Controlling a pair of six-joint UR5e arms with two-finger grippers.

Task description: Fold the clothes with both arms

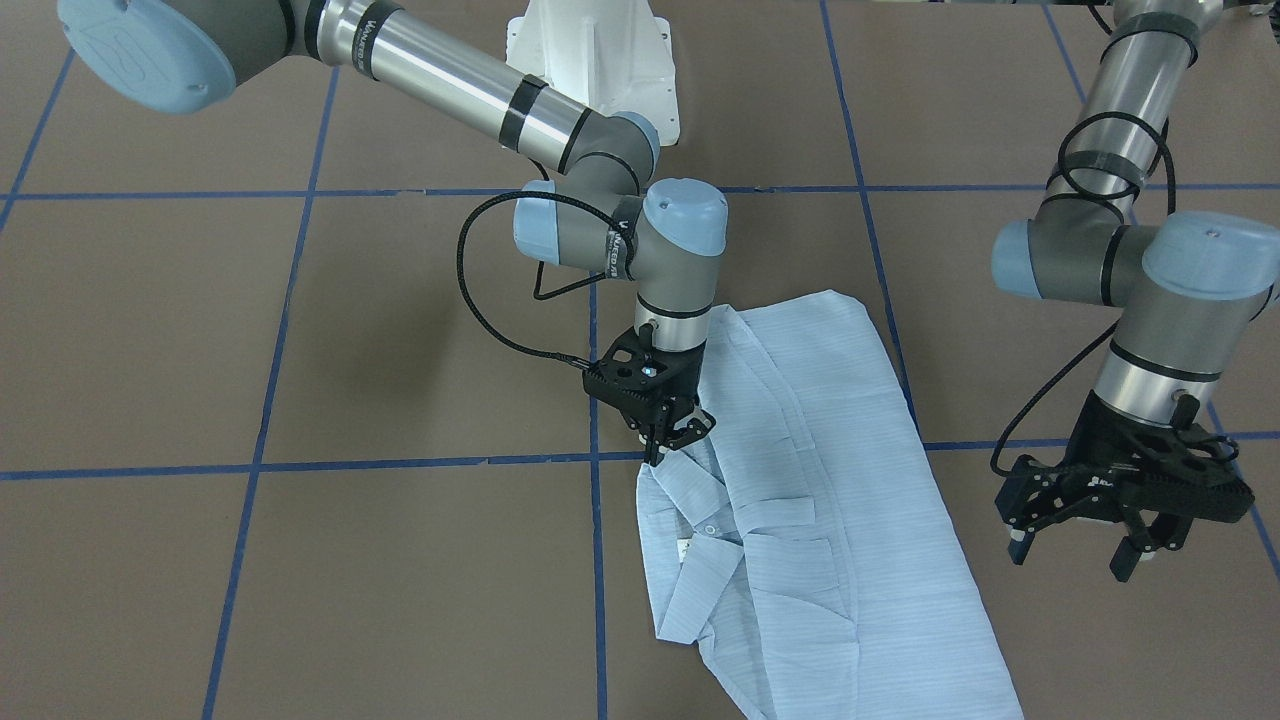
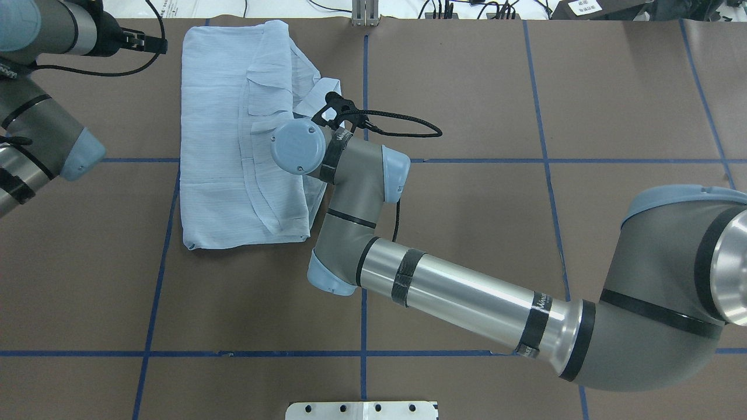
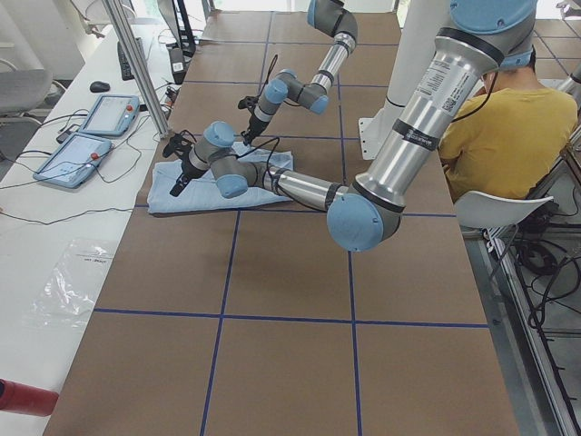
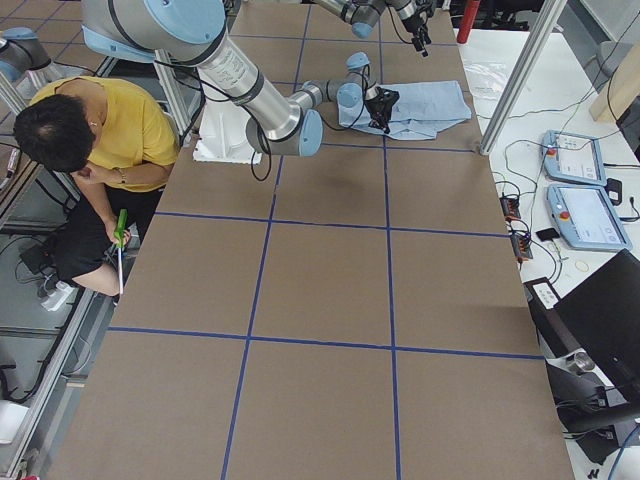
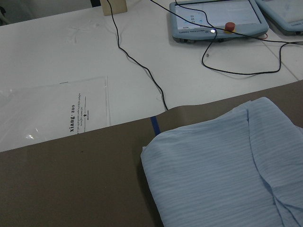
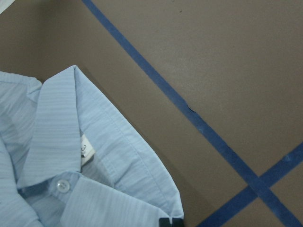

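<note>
The shirt [image 1: 840, 470] lay by the far edge of the table [image 1: 300, 340], near its left corner, with its sides folded in. The right gripper [image 1: 662, 448] looked pinched shut on the shirt's edge by the collar [image 6: 113, 146]. The left gripper [image 1: 1075, 548] hung open and empty beside the shirt. I think the right one needed to drag the shirt across the table next.

The shirt [image 1: 830, 500] runs past the bottom edge of the front-facing view; in the overhead view the right arm [image 2: 350, 175] covers part of it.
</note>
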